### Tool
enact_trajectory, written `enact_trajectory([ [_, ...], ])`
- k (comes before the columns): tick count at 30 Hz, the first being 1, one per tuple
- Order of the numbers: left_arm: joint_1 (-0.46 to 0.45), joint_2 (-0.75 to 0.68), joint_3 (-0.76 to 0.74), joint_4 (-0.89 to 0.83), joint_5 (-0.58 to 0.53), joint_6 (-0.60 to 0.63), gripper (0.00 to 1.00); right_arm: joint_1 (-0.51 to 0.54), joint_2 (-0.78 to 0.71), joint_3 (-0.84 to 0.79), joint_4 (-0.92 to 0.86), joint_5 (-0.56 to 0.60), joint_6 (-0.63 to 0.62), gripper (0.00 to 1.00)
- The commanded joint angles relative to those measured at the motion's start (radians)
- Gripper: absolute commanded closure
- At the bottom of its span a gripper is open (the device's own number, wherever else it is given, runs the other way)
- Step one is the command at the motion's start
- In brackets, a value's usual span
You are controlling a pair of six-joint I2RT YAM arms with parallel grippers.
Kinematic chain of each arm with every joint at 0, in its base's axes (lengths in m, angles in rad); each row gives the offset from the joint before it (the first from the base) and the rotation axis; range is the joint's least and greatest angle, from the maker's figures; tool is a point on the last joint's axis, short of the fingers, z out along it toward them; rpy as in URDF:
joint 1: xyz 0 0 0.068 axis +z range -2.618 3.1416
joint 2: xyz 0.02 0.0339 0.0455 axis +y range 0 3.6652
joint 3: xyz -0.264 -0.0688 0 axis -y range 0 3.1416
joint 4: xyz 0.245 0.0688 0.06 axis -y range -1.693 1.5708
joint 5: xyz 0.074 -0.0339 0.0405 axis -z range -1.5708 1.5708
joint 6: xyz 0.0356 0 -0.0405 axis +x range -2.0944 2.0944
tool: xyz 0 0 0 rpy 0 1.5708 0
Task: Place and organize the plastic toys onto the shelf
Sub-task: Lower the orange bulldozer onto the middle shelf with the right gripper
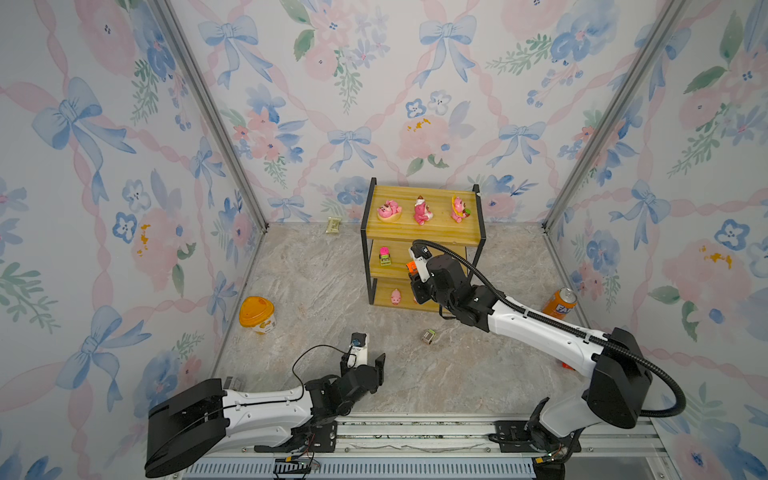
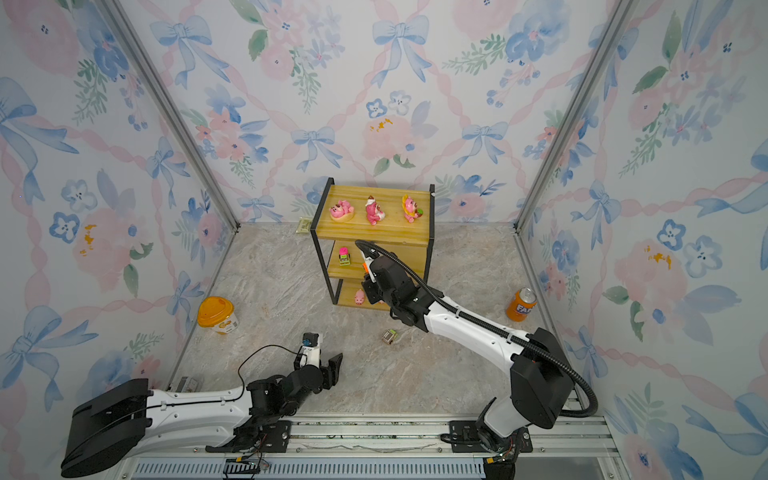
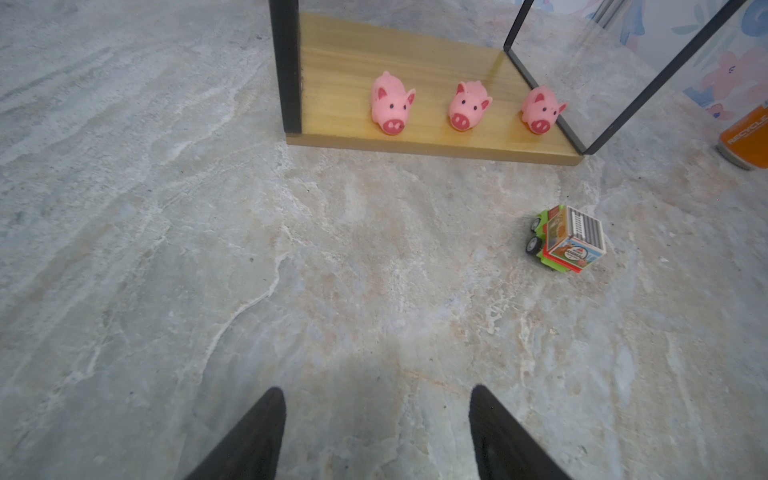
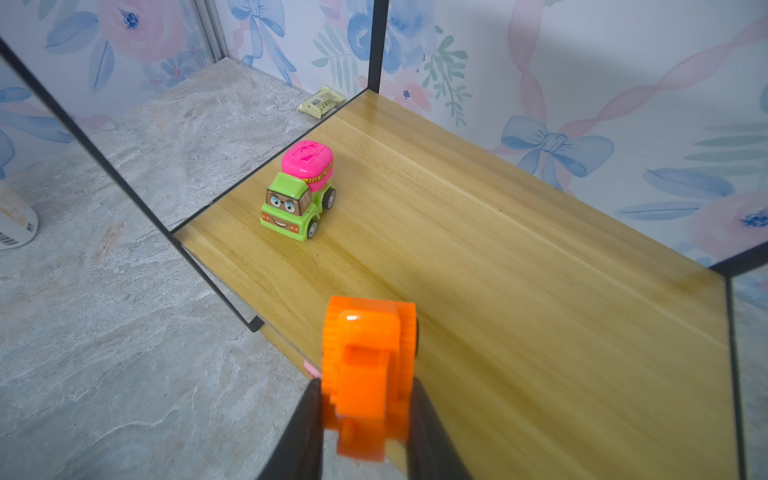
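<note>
The shelf (image 1: pixel 399 230) (image 2: pixel 374 233) stands at the back middle. Three pink figurines (image 1: pixel 422 211) line its top board. On the middle board (image 4: pixel 498 257) sits a pink-green car (image 4: pixel 299 193) (image 1: pixel 385 256). My right gripper (image 4: pixel 368 386) (image 1: pixel 412 270) is shut on an orange car (image 4: pixel 368 365), held just over that board's front edge. Three pink pigs (image 3: pixel 467 106) stand in a row on the bottom board. A grey-green car (image 3: pixel 569 239) (image 1: pixel 428 336) lies on its side on the floor in front of the shelf. My left gripper (image 3: pixel 376 395) (image 1: pixel 362 365) hovers open and empty, left of that car.
An orange-lidded white tub (image 1: pixel 257 314) stands at the left wall. An orange soda can (image 1: pixel 560 302) stands at the right wall, behind my right arm. A small packet (image 1: pixel 333 225) lies by the back wall, left of the shelf. The metal rail (image 1: pixel 415 432) runs along the front.
</note>
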Motion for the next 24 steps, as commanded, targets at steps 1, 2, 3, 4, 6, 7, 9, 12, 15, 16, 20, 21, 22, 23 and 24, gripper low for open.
enact_trajectory([
  [1,0.007,0.0,-0.011,0.011,-0.002,0.003,0.29,-0.01,0.022,-0.011,0.072,0.08,0.016,0.77],
  [2,0.007,0.0,-0.011,0.011,-0.003,0.003,0.29,-0.009,0.026,-0.013,0.078,0.084,0.016,0.78],
  [3,0.007,0.001,-0.011,0.011,-0.005,0.003,0.29,-0.01,0.03,-0.014,0.081,0.085,0.018,0.77],
  [4,0.007,0.002,-0.011,0.011,-0.005,0.003,0.29,-0.009,0.031,-0.018,0.085,0.085,0.02,0.78],
  [6,0.007,0.004,-0.012,0.011,-0.004,0.002,0.29,-0.01,0.034,-0.03,0.097,0.087,0.026,0.78],
  [7,0.007,0.005,-0.011,0.011,-0.004,0.0,0.29,-0.01,0.034,-0.036,0.103,0.09,0.029,0.78],
  [9,0.007,0.007,-0.011,0.011,-0.005,-0.001,0.29,-0.01,0.036,-0.051,0.123,0.094,0.037,0.78],
  [12,0.007,0.012,-0.01,0.011,-0.005,0.0,0.29,-0.011,0.044,-0.07,0.148,0.099,0.049,0.78],
  [15,0.007,0.016,-0.01,0.011,-0.005,-0.004,0.29,-0.01,0.049,-0.084,0.171,0.105,0.052,0.78],
  [16,0.007,0.017,-0.009,0.011,-0.005,-0.006,0.29,-0.011,0.051,-0.088,0.178,0.106,0.053,0.78],
  [20,0.007,0.026,-0.007,0.011,-0.005,-0.008,0.29,-0.012,0.056,-0.098,0.201,0.114,0.056,0.78],
  [21,0.007,0.029,-0.006,0.011,-0.005,-0.007,0.29,-0.011,0.056,-0.107,0.213,0.123,0.057,0.78],
  [22,0.007,0.03,-0.003,0.012,-0.005,-0.007,0.29,-0.014,0.054,-0.111,0.225,0.123,0.058,0.78],
  [23,0.007,0.032,-0.002,0.011,-0.005,-0.009,0.29,-0.017,0.054,-0.113,0.226,0.127,0.061,0.78],
  [24,0.007,0.035,-0.001,0.011,-0.005,-0.009,0.29,-0.016,0.053,-0.118,0.232,0.131,0.064,0.79],
])
